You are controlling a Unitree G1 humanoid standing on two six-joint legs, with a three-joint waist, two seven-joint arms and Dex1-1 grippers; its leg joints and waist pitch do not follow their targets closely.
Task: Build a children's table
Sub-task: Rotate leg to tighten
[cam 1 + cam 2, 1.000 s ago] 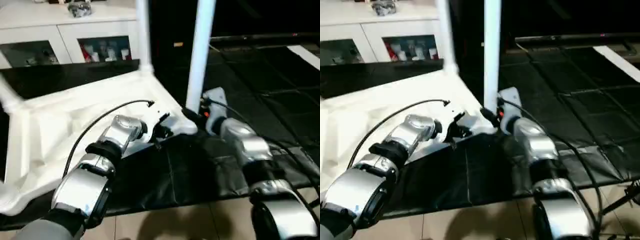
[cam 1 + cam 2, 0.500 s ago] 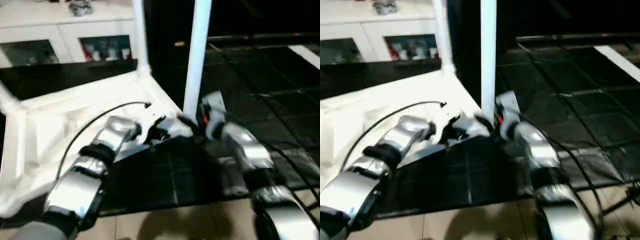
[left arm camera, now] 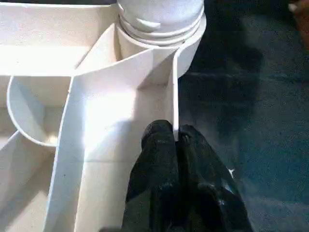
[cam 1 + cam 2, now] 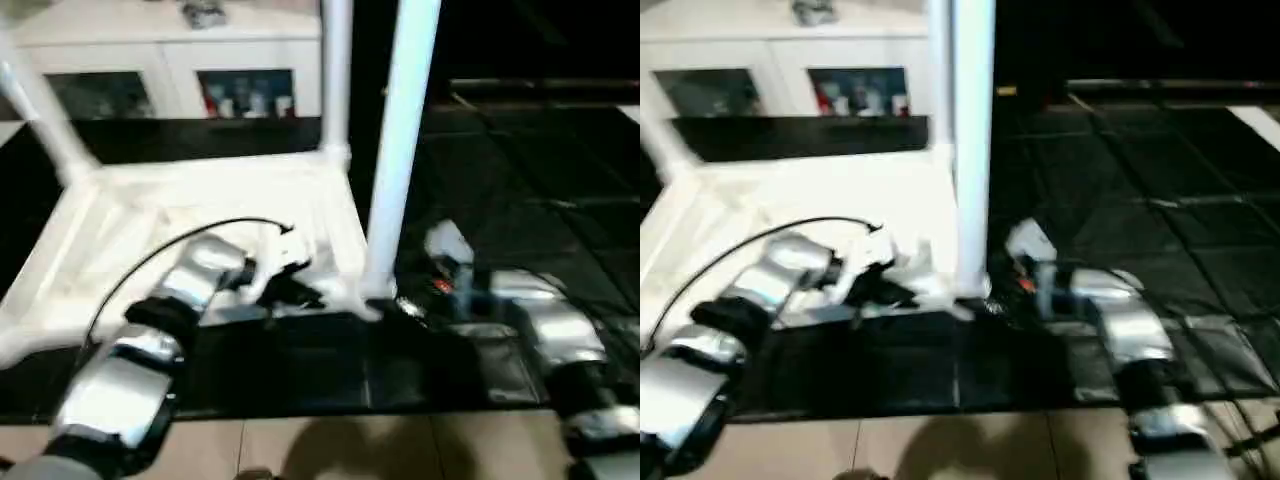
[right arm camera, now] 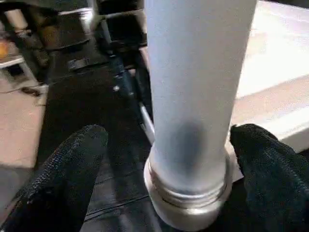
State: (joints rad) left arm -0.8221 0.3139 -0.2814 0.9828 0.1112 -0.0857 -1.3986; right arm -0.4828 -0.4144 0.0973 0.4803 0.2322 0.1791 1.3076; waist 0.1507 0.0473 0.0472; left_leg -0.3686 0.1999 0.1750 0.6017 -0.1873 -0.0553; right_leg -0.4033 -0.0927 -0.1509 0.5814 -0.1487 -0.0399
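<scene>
The children's table lies upside down on a black mat, its white ribbed top (image 4: 150, 215) facing up. Three white legs stand in corner sockets: the near right leg (image 4: 403, 130), one behind it (image 4: 336, 80), and one at the far left (image 4: 40, 120). My left gripper (image 3: 175, 133) is shut on the thin rim wall of the top, just short of the near right socket (image 3: 159, 21). My right gripper (image 5: 169, 140) is open around the base of that near right leg (image 5: 193, 72), one black finger (image 5: 77, 154) on each side, clear of it.
A white cabinet with glass doors (image 4: 240, 70) stands behind the table. The black mat (image 4: 520, 190) stretches off to the right. Tan floor (image 4: 300, 450) runs along the near edge. A black cable (image 4: 170, 250) loops over my left forearm.
My right gripper has opened and let go of the near right leg, which stays standing in its socket. The left gripper keeps its hold on the rim. The camera has shifted.
</scene>
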